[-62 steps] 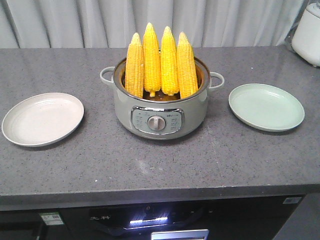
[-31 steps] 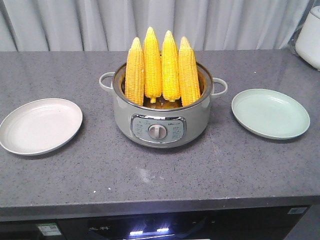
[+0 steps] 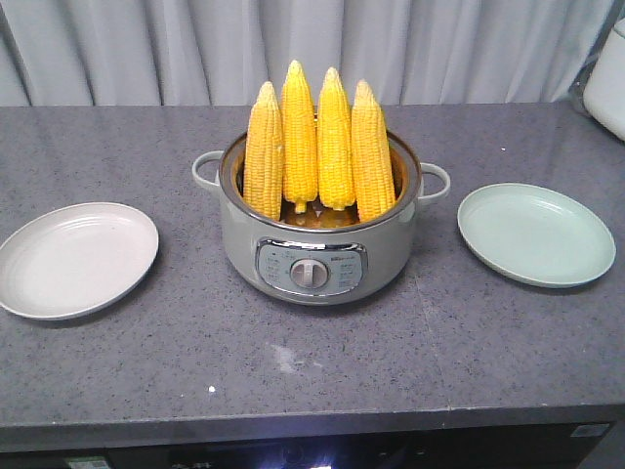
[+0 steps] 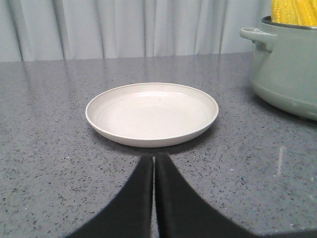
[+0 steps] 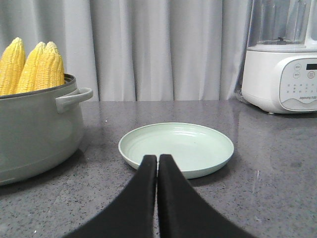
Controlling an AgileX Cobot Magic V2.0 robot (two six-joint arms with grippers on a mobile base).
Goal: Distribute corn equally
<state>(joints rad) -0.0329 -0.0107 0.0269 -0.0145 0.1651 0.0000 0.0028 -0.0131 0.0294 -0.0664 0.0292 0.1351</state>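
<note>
**Now: four cobs upright in the pot, both hands closed**

- Corn (image 3: pixel 317 142): four yellow cobs stand side by side in the grey-green electric pot (image 3: pixel 317 259), tips up, stem ends down inside. They lean close and touch along their lengths, and the outer two sit slightly lower than the middle pair.
- The pot stands mid-surface (image 3: pixel 312 362), its dial facing the front camera and a handle on each side.
- A cream plate (image 3: pixel 76 259) lies to the pot's left in the front view and a pale green plate (image 3: pixel 535 234) to its right. Both are flat and apart from the pot.
- Left hand (image 4: pixel 154 157): black fingers pressed together, low over the surface just short of the cream plate.
- Right hand (image 5: pixel 157 158): fingers likewise together, tips at the near rim of the green plate.
- A white appliance (image 5: pixel 282 74) stands at the far right, with a grey curtain (image 3: pixel 312 49) behind.
</note>
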